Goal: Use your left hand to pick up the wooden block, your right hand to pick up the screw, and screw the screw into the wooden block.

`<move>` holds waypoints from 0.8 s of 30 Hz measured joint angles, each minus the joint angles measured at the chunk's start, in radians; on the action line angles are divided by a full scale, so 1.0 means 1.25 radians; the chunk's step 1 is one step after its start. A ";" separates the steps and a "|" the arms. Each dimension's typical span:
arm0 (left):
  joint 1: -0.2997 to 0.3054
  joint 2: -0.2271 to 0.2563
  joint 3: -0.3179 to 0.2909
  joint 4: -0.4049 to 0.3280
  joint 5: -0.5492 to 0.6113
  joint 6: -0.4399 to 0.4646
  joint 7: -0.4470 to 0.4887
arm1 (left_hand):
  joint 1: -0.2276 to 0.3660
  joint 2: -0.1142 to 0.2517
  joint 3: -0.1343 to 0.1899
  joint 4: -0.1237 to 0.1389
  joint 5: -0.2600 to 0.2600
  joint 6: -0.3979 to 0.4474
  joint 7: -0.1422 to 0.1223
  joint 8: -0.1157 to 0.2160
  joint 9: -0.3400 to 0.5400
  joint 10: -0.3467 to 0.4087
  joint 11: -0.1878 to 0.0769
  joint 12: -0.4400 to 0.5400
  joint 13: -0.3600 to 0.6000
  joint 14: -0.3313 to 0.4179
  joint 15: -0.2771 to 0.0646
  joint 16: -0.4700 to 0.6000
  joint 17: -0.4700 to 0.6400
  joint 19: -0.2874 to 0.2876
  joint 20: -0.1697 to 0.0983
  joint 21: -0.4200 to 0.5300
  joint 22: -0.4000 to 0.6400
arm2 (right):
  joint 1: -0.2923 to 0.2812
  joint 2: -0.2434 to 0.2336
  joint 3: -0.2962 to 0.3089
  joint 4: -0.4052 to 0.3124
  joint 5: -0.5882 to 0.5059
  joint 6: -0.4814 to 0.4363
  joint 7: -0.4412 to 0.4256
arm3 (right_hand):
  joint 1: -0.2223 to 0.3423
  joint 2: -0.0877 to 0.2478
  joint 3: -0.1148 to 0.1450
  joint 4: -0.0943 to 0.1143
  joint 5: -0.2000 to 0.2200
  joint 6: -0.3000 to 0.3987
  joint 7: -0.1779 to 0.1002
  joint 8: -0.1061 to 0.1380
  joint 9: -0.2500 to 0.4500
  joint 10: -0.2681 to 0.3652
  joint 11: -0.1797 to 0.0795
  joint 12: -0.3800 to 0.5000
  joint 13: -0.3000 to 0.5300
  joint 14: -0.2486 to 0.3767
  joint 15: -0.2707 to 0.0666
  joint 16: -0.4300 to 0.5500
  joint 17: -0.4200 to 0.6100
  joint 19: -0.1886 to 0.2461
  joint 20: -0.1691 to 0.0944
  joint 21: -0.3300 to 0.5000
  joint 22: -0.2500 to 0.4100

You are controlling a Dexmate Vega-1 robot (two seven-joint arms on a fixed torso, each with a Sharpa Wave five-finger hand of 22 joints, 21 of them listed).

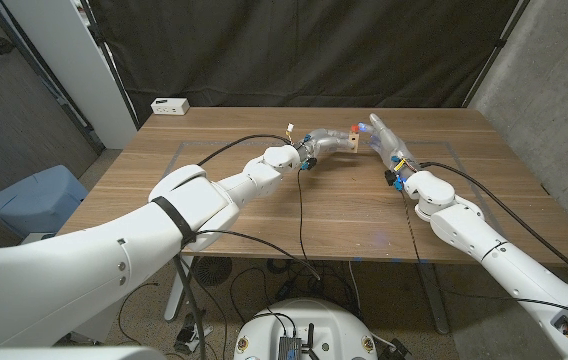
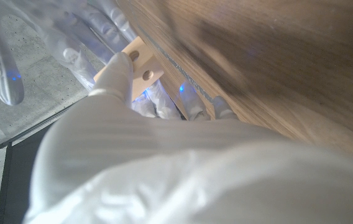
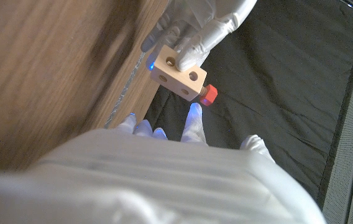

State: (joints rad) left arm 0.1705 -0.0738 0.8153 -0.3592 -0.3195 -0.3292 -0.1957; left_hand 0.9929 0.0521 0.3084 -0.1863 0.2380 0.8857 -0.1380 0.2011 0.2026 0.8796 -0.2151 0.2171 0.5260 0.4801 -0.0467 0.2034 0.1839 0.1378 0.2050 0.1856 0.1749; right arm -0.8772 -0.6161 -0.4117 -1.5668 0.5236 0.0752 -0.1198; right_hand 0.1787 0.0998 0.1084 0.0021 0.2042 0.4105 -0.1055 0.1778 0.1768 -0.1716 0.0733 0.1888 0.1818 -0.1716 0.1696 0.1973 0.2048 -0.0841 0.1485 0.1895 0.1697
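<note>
White box (image 1: 170, 105) at table's (image 1: 264, 215) far left corner; blue bin (image 1: 29, 200) on floor beside table.

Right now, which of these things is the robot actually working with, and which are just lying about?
Part of the job:
- wooden block, held up by the left robot hand
- red screw, its head sticking out of the block's side
- right robot hand, fingertips close by the screw

Just lying about:
- small white box at the table's far left corner
</note>
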 measured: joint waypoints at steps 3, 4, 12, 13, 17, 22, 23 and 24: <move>0.000 0.000 0.000 0.000 0.000 0.002 0.000 | 0.000 0.000 0.000 0.000 0.000 0.000 0.000 0.000 0.000 0.000 0.000 0.000 0.000 0.000 0.000 0.000 -0.001 0.000 0.000 0.000 0.000 | 0.000 0.000 -0.001 -0.003 0.000 0.000 0.001 | 0.000 0.000 0.000 0.000 0.000 0.000 0.000 0.000 0.000 0.000 0.000 0.000 0.000 0.000 0.000 0.000 0.000 0.000 0.000 0.000 0.000; 0.000 0.000 0.001 0.000 0.000 0.002 0.001 | 0.000 0.000 0.000 0.000 0.000 0.000 0.000 0.000 0.000 -0.001 0.000 0.000 0.000 0.000 0.000 0.000 -0.002 0.000 0.000 0.000 0.000 | 0.000 0.000 -0.001 -0.003 0.000 0.000 0.001 | 0.000 0.000 0.000 0.000 0.000 0.000 0.000 0.000 0.000 0.000 0.000 0.000 0.000 0.000 0.000 0.000 0.000 0.000 0.000 0.000 0.000; 0.000 -0.001 0.001 0.000 0.000 0.004 0.001 | 0.000 0.000 0.000 0.000 0.002 0.000 0.000 0.000 0.000 -0.001 0.000 -0.001 0.000 0.000 0.000 0.000 0.000 0.000 0.000 0.000 0.000 | -0.004 -0.001 -0.003 -0.013 0.000 0.000 0.003 | -0.003 0.003 0.000 0.000 0.000 0.003 0.003 0.000 0.000 0.000 0.000 0.000 0.000 0.000 0.000 0.000 0.000 0.000 0.000 0.000 0.000; 0.000 -0.001 0.001 0.000 0.000 0.004 0.001 | 0.000 0.000 0.000 0.000 0.002 0.000 0.000 0.000 0.000 -0.001 0.001 -0.001 0.000 0.000 0.000 0.000 0.000 0.000 0.000 0.000 0.000 | -0.004 -0.001 -0.003 -0.013 0.000 0.000 0.003 | -0.003 0.003 0.000 0.000 0.000 0.003 0.003 0.000 0.000 0.000 0.000 0.000 0.000 0.000 0.000 0.000 0.000 0.000 0.000 0.000 0.000; 0.000 -0.001 0.001 0.000 0.000 0.004 0.001 | 0.000 0.000 0.000 0.000 0.002 0.000 0.000 0.000 0.000 -0.001 0.001 -0.001 0.000 0.000 0.000 0.000 -0.002 0.000 0.000 0.000 0.000 | -0.008 -0.003 -0.003 -0.020 0.000 -0.002 0.003 | -0.003 0.003 0.000 0.000 0.000 0.003 0.003 0.003 0.000 0.000 0.000 0.000 0.000 0.000 0.000 0.000 0.000 0.000 0.000 0.000 0.000; 0.001 -0.001 0.001 0.000 0.000 0.004 0.001 | 0.000 0.000 0.000 0.000 0.002 0.001 0.000 -0.001 -0.001 -0.002 0.001 -0.001 0.000 0.000 0.000 0.000 0.000 0.000 0.000 0.000 0.000 | -0.013 -0.006 -0.003 -0.027 0.000 -0.004 0.001 | -0.003 0.003 0.000 0.000 0.000 0.003 0.003 0.003 0.000 0.000 0.000 0.000 0.000 0.000 0.000 0.000 0.000 0.000 0.000 0.000 0.000; 0.002 -0.001 0.001 0.000 0.000 0.004 0.001 | 0.000 0.000 0.000 0.000 0.002 0.001 0.000 -0.001 -0.001 -0.003 0.002 -0.001 0.000 0.000 0.000 0.000 0.000 0.000 0.000 0.000 0.000 | -0.014 -0.006 -0.003 -0.028 0.000 -0.005 0.001 | -0.003 0.003 0.000 0.000 0.000 0.003 0.003 0.003 0.000 0.000 0.000 0.000 0.000 0.000 0.000 0.000 0.000 0.000 0.000 0.000 0.000; 0.002 -0.001 0.001 0.000 0.000 0.004 0.001 | 0.000 0.000 0.000 0.000 0.002 0.001 0.000 0.000 -0.001 -0.003 0.002 -0.001 0.000 0.000 0.000 0.000 0.000 0.000 0.000 0.000 0.000 | -0.014 -0.006 -0.003 -0.029 0.000 -0.005 0.001 | -0.003 0.003 0.000 0.000 0.000 0.003 0.003 0.003 0.000 0.000 0.000 0.000 0.000 0.000 0.000 0.000 0.000 0.000 0.000 0.000 0.000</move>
State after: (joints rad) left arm 0.1724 -0.0752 0.8167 -0.3594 -0.3201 -0.3244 -0.1942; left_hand 0.9927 0.0520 0.3084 -0.1863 0.2411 0.8864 -0.1385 0.2011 0.2019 0.8763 -0.2128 0.2155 0.5262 0.4801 -0.0467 0.2035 0.1841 0.1379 0.2051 0.1856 0.1747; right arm -0.8948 -0.6240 -0.4153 -1.6028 0.5231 0.0684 -0.1187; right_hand 0.1751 0.1040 0.1085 0.0021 0.2042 0.4142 -0.1018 0.1813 0.1766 -0.1716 0.0734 0.1888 0.1817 -0.1717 0.1696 0.1972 0.2048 -0.0841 0.1484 0.1895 0.1697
